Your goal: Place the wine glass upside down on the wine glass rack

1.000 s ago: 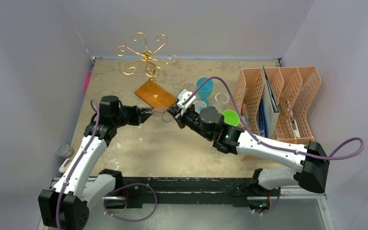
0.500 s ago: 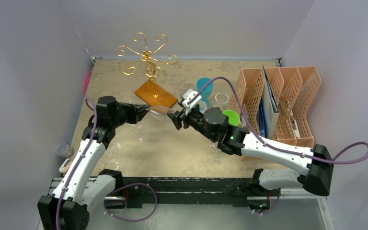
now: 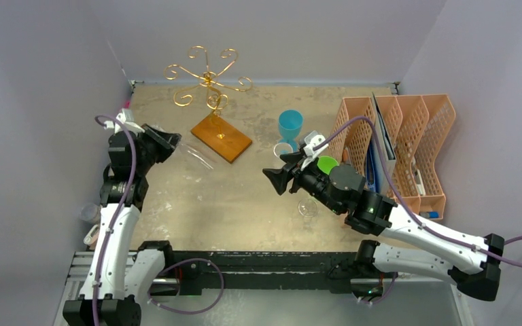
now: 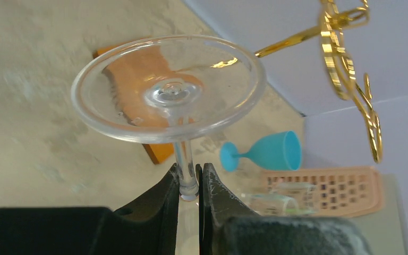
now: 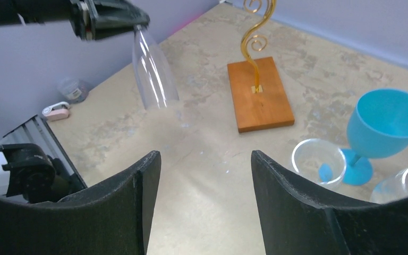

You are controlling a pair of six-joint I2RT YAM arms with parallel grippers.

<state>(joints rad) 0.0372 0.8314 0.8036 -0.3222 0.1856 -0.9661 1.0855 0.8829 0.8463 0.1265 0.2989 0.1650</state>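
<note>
**Top external view.** My left gripper (image 3: 168,141) was clamped on the clear stemmed wine glass (image 3: 194,153) and held it in the air over the tan mottled table (image 3: 231,204). The glass lay just left of the flat brown wooden base (image 3: 221,136) of the thin gold wire wine glass rack (image 3: 207,76), touching neither. The curled arms stood higher and farther back. I judged this a carrying position, with the hanging step not yet done. My right gripper (image 3: 272,180) was spread apart, held nothing, and sat well away from the glass, which left the path to the rack free. The orange plastic mesh organizer (image 3: 421,136) stood at the far right and played no part.

**Left wrist view.** My fingers (image 4: 166,192) were closed on the stem near the bowl, well clear of the round foot of the wine glass (image 4: 169,89). The foot pointed away from the fingers. I judged that a grip this near the bowl left the foot free to slide into a wire curl (image 4: 345,64). A blue plastic goblet (image 4: 268,151) stood beyond, apart from the glass.

**Right wrist view.** My right fingers (image 5: 138,207) stood wide apart with bare table between them. Ahead, the left gripper (image 5: 106,18) held the glass so that the bowl (image 5: 154,74) slanted downward, mouth lowest. This was close to the inverted attitude that the rack requires. The base (image 5: 260,93) lay beside the bowl, with a clear gap between them.
</note>
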